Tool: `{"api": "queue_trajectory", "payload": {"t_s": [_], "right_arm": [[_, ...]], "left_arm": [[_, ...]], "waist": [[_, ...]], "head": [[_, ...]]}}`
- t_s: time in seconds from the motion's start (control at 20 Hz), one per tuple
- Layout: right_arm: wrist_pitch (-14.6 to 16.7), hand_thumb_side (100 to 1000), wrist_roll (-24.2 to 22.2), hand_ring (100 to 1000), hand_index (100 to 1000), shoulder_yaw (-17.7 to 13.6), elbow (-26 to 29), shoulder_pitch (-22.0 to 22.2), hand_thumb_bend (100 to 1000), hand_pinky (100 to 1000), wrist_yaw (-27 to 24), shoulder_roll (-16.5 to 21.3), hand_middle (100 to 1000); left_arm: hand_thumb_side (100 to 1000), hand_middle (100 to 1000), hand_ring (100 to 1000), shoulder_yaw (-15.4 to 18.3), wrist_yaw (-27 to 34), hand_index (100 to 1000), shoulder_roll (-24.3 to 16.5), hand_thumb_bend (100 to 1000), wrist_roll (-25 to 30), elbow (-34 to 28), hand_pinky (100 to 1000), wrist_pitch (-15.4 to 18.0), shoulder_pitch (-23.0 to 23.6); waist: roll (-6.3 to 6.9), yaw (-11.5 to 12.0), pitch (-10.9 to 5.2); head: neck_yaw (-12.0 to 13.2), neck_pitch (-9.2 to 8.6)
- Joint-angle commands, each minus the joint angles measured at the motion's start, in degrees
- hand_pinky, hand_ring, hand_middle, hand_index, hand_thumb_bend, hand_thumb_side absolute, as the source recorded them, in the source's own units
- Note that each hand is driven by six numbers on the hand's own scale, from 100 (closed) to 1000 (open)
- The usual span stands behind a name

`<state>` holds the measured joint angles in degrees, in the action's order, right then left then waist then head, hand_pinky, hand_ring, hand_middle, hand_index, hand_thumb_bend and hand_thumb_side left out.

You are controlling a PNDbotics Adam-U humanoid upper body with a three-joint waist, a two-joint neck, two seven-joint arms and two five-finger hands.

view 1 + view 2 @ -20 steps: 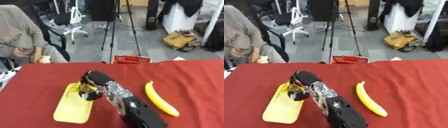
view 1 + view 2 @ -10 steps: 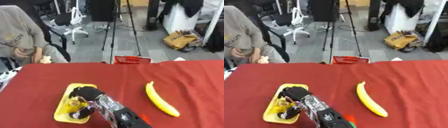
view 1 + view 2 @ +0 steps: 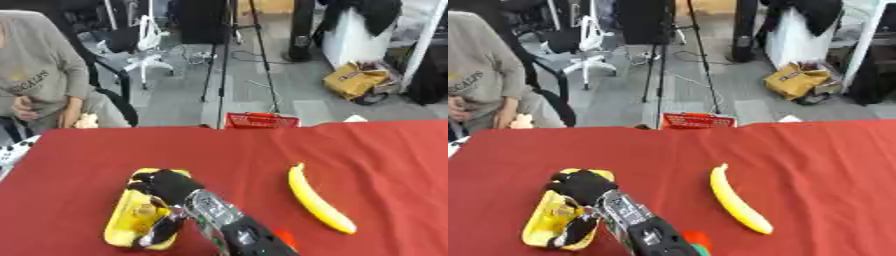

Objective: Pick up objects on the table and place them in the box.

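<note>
Right hand [image 3: 162,197] lay on yellow tray [image 3: 120,225], fingers spread open over it; banana [image 3: 318,202] lay apart on red tabletop [image 3: 385,165].

Even, bright indoor lighting; no glare. Both views soft throughout. Hand [image 3: 162,192] motion-blurred over yellow object [image 3: 122,225]. Faint shadow beneath banana [image 3: 317,200]. Background equally unsharp.

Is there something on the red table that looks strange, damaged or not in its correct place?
Nothing looks damaged or spilled. The banana lies whole on the red table, and the right hand is over the yellow object. One oddity: no box appears on the table.
</note>
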<state>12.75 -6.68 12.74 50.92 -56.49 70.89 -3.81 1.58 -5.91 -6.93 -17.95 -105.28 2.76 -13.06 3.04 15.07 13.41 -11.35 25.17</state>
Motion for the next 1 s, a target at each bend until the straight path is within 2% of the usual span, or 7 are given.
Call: {"api": "queue_trajectory", "payload": {"t_s": [0.05,0.2,0.35,0.5,0.6,0.75,1.0], "right_arm": [[-1.5,540,0.2,877,944,-1.0,5.5,-2.2,688,912,-5.3,2.5,937],[-3.5,561,0.4,857,930,-1.6,9.3,-2.7,679,886,-10.6,5.5,920],[-5.6,573,0.7,826,917,-2.9,12.8,-1.2,670,850,-17.1,11.5,903],[-7.5,579,0.3,812,904,-3.4,15.4,0.5,665,830,-23.0,15.4,894],[-8.8,583,0.9,801,900,-4.7,18.8,3.8,661,815,-27.4,20.7,886],[-10.4,597,2.1,788,894,-6.3,24.6,8.6,656,793,-33.7,26.0,878],[-12.8,590,2.2,780,893,-7.7,31.0,14.4,654,781,-37.9,30.3,877]], "left_arm": [[829,723,749,0.2,-0.2,743,-0.7,646,-0.2,-0.8,532,0.1,-0.1],[829,723,749,0.5,-0.2,743,-0.9,647,-0.4,-0.8,532,0.1,0.2],[829,724,751,1.0,-0.4,742,-1.2,647,-0.9,-0.7,532,0.1,0.8],[828,726,752,1.3,-0.4,742,-1.4,648,-1.2,-0.6,532,0.2,1.1],[829,728,755,1.8,-0.5,742,-1.6,648,-1.6,-0.6,532,0.1,1.5],[828,734,760,2.2,-0.4,741,-1.8,647,-2.1,-0.5,531,0.2,2.1],[827,742,769,2.4,-0.3,742,-1.7,644,-2.5,-0.3,531,0.3,2.2]], "waist": [[-0.86,-0.5,-2.37],[-0.95,-1.7,-2.62],[-0.97,-4.7,-2.88],[-1.04,-6.2,-2.99],[-0.96,-8.3,-2.99],[-0.56,-11.0,-2.87],[-0.18,-14.4,-2.94]], "head": [[0.6,-0.26],[1.2,-0.03],[2.5,0.1],[3.3,0.3],[5.0,0.51],[7.8,0.75],[10.7,1.27]]}}
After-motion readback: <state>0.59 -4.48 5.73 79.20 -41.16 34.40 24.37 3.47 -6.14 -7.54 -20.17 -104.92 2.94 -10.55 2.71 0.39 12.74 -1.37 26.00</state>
